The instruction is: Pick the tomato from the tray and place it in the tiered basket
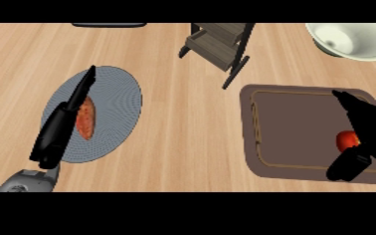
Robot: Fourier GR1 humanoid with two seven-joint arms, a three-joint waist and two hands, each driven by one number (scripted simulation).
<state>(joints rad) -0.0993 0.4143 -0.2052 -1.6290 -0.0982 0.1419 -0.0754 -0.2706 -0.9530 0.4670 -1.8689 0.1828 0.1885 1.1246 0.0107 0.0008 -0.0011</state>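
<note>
— Where's the left robot hand (64, 122)?

— Low on the left, edge-on, fingers straight and pointing away from the body. A bit of grey forearm (28, 180) shows below it.

— And the right robot hand (356, 142)?

— At the far right edge, fingers and thumb spread apart. Its forearm is out of sight.

Bare counter (187, 144) runs open through the frame's middle between the grey plate (110, 114) at left and the brown tray (294, 129) at right, the tiered basket (217, 45) standing at upper centre.
</note>
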